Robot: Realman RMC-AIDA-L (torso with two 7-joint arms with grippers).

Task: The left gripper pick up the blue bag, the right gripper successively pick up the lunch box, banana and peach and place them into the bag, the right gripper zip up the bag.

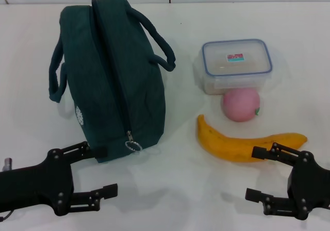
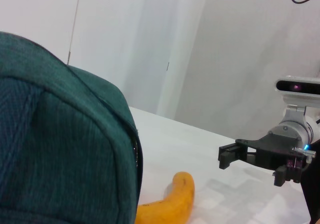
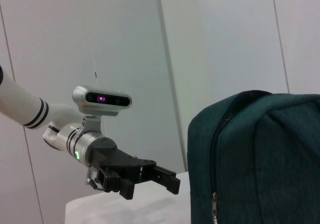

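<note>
While the blue bag (image 1: 111, 79) stands zipped shut on the white table (image 1: 180, 190), both grippers sit low at the near edge, holding nothing. The left gripper (image 1: 100, 171) is at seven o'clock in the head view, its jaws spread wide, the upper finger just beside the bag's near corner by the ring pull (image 1: 133, 146). The right gripper (image 1: 260, 173) is at five o'clock, jaws equally wide apart, its upper finger close over the tip of the banana (image 1: 242, 144). The banana lies at four o'clock from the bag. The peach (image 1: 241, 104) sits just beyond the banana, touching the lunch box (image 1: 236, 65), which stands at two o'clock with its lid on. The bag's two handles (image 1: 154, 37) flop to either side.
</note>
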